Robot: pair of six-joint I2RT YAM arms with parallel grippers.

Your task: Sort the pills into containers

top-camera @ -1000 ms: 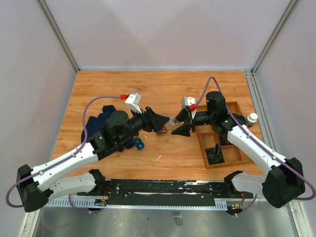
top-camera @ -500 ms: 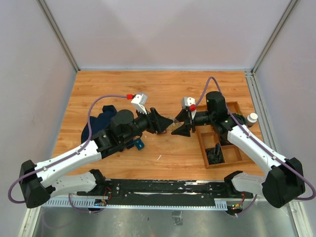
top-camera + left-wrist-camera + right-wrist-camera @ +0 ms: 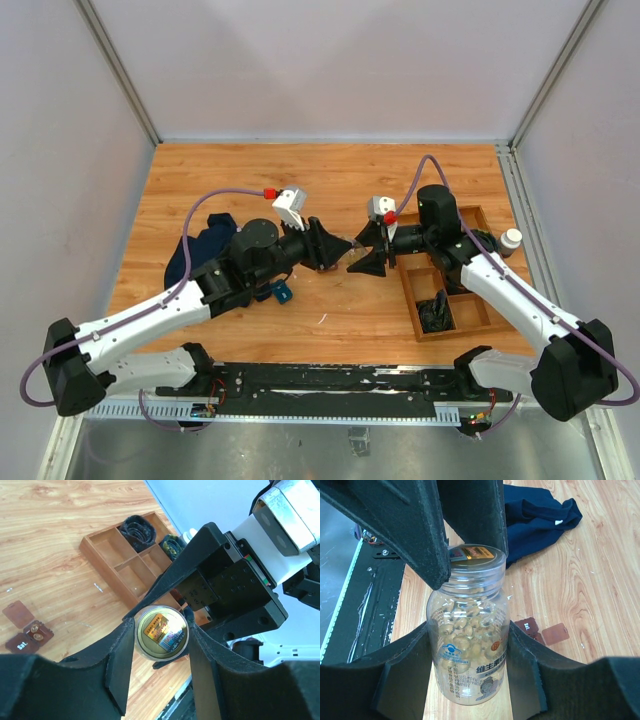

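Observation:
My right gripper (image 3: 364,251) is shut on a clear pill bottle (image 3: 469,630) full of tan pills and holds it above the table. My left gripper (image 3: 340,247) is shut on the bottle's cap (image 3: 161,631), seen end-on with a gold label. In the right wrist view the left fingers (image 3: 427,535) straddle the cap (image 3: 472,560). The container (image 3: 27,632), a small reddish-brown box, lies open on the wood with a few pills inside. It also shows in the right wrist view (image 3: 535,630). In the top view my left gripper partly hides it.
A wooden divided tray (image 3: 412,305) stands at the right with black items (image 3: 436,313) in it. It also shows in the left wrist view (image 3: 107,555). A small white bottle (image 3: 511,240) stands beside it. A navy cloth (image 3: 205,250) and a small blue object (image 3: 281,292) lie at the left.
My left arm has moved right, and its fingers have come onto the cap of the bottle. The right arm and the bottle have stayed put.

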